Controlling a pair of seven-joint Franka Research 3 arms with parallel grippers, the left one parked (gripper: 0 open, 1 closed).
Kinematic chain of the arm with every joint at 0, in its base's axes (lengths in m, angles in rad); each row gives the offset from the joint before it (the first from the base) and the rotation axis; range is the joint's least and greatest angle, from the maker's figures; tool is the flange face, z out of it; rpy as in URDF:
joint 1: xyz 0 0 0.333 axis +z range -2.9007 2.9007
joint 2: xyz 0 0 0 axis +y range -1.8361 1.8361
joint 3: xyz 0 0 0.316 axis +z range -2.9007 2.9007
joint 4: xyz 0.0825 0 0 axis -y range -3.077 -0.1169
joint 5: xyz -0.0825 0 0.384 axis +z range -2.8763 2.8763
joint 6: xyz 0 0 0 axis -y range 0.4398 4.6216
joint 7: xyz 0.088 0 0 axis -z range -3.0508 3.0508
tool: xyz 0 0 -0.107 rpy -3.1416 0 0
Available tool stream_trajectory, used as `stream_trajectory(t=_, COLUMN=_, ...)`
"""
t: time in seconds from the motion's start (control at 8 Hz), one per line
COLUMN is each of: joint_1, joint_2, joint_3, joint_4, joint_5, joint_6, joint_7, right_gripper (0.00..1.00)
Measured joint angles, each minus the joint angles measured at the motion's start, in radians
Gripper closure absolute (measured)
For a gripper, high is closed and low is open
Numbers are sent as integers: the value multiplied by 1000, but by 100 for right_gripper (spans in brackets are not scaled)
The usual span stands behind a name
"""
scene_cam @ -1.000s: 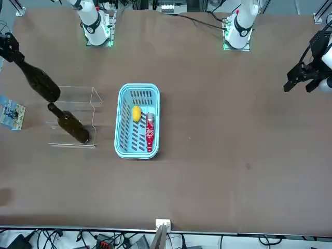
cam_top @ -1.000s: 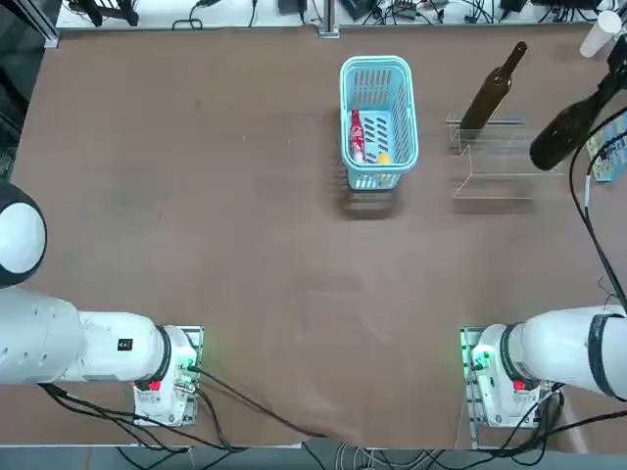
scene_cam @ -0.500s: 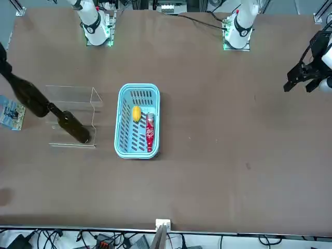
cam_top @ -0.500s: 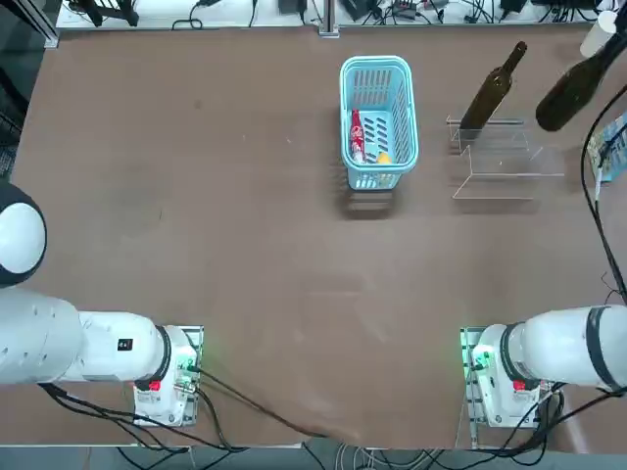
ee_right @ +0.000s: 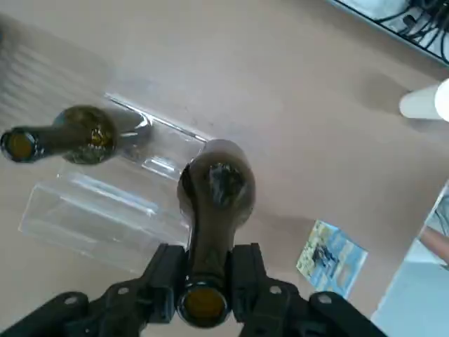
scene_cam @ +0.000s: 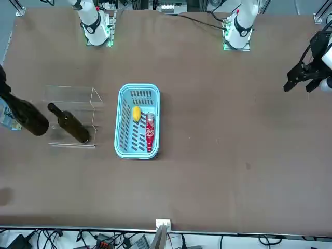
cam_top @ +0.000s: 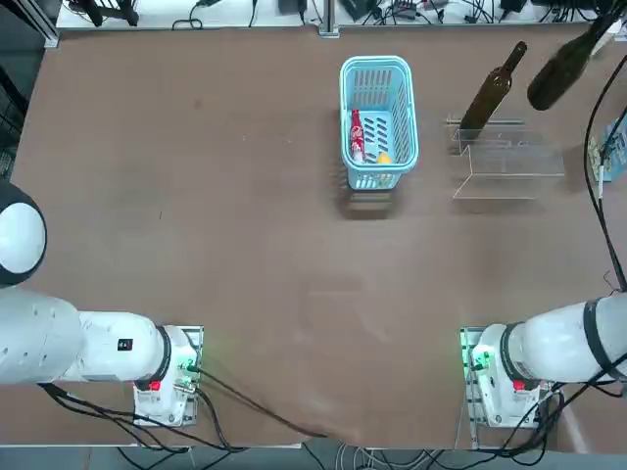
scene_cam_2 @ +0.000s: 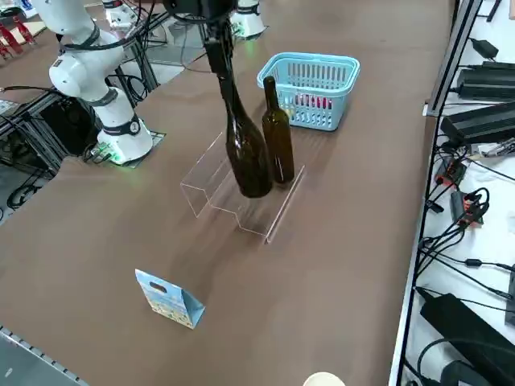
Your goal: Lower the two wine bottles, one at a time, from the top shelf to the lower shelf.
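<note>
My right gripper [ee_right: 203, 281] is shut on the neck of one dark wine bottle [ee_right: 214, 193], which hangs in the air, tilted, by the right end of the clear acrylic rack [ee_right: 91, 217]. In the right side view the gripper [scene_cam_2: 216, 40] holds this bottle [scene_cam_2: 245, 161] just in front of the second wine bottle [scene_cam_2: 278, 137]. That second bottle [cam_top: 490, 93] stands upright on the rack's far, lower shelf [cam_top: 487, 124]. The top shelf [cam_top: 495, 188], on the side nearer the robot, is bare. The front view shows the held bottle [scene_cam: 26, 116] left of the standing one [scene_cam: 70, 124].
A light-blue mesh basket [cam_top: 378, 69] with a red-labelled item [cam_top: 358, 135] and a yellow item [scene_cam: 136, 113] sits to the left of the rack. A small blue printed card [scene_cam_2: 169, 299] stands near the table's right edge. A white cup [ee_right: 424, 102] is at the far right corner.
The held bottle has moved away from the robot's base, toward the table's far side, still gripped by its neck. The other bottle and the basket have not moved.
</note>
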Motion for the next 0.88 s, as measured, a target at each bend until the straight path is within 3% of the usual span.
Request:
stream_trajectory(t=0.25, joint_1=0, joint_2=43, joint_3=-17, joint_4=3, joint_5=30, joint_6=43, joint_7=-37, right_gripper=61)
stream_trajectory(t=0.88, joint_1=0, joint_2=139, joint_3=-19, joint_4=20, joint_5=76, joint_6=55, joint_7=-44, right_gripper=61)
